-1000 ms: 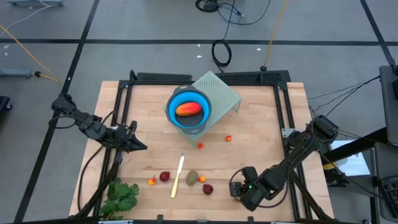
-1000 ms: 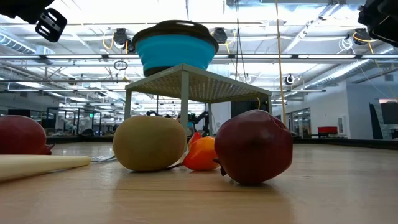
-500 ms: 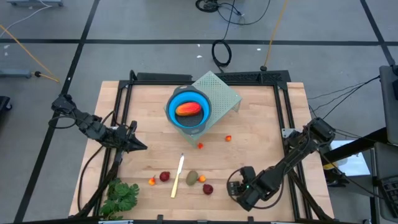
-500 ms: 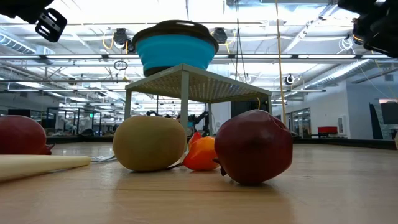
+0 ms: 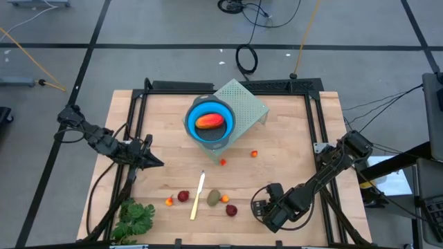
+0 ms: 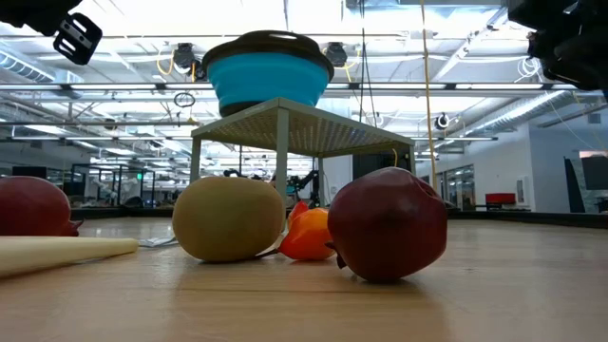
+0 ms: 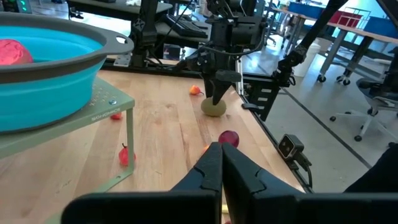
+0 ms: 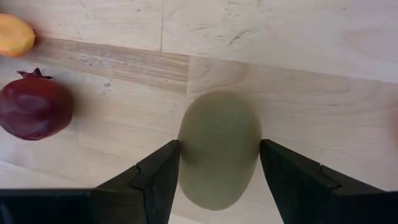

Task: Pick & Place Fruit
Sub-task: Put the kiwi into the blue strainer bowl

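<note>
While the blue bowl [image 5: 194,128] holds only the orange-red oblong [image 5: 210,121], the brown-green oval [image 5: 214,198], framed by the wide-spread right gripper [image 8: 219,146], dark red balls [image 5: 183,196] and tiny bits [image 5: 254,153] remain on the table [image 5: 291,138]; left gripper [image 5: 156,162] waits pinched together.

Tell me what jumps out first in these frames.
The blue bowl on its perforated stand at the table's far middle, with an orange-red fruit in it. Near the front edge, the right gripper is open, and its wrist view shows the brown-green oval between its fingers, beside a dark red ball. The left gripper waits shut at the table's left.
</note>
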`<action>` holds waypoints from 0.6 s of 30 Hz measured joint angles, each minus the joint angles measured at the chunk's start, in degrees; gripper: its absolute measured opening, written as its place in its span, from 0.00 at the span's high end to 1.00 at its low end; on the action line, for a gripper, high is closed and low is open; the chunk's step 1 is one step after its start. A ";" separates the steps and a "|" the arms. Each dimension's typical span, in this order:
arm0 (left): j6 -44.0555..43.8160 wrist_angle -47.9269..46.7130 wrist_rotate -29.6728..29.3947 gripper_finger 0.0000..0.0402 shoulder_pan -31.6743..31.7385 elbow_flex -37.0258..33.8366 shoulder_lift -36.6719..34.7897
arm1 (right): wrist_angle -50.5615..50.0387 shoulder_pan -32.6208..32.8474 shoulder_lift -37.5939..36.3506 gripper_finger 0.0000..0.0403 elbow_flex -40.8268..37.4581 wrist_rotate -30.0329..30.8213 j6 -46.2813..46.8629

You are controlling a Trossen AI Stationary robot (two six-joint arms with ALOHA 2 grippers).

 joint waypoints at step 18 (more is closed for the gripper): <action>0.22 0.00 -0.02 0.99 0.00 0.00 0.00 | 0.09 0.00 -0.13 0.46 -1.33 0.29 -1.68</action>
